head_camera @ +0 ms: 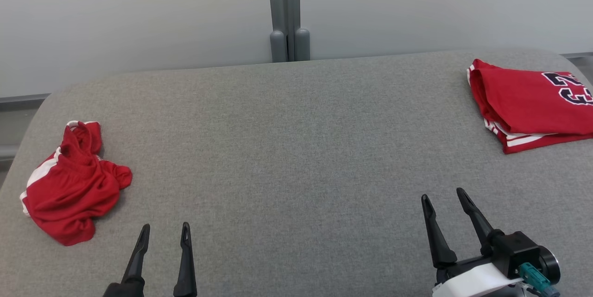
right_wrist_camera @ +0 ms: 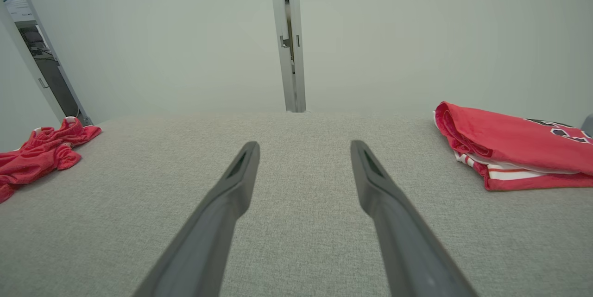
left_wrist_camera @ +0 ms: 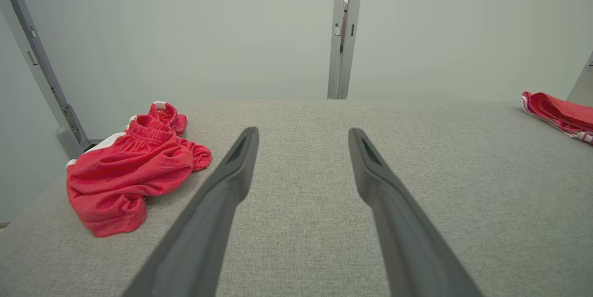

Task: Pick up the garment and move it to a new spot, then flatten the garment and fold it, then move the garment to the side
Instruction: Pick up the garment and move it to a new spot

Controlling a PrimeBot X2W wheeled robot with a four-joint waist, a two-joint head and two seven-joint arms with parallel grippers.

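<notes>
Crumpled red garment (head_camera: 74, 186) on the grey surface (head_camera: 296, 148), just left of the left gripper (head_camera: 166, 226), not touching.
Left gripper spread wide, nothing held. Right gripper (head_camera: 442, 194) same, w/ a folded red jersey (head_camera: 528, 102) well ahead-right of it.

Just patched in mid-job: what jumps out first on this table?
Two red garments on the grey table stand out: crumpled shorts at its left edge and a folded jersey with dark numbers at the far right. The left claw and right claw hang open near the front, holding nothing.
</notes>
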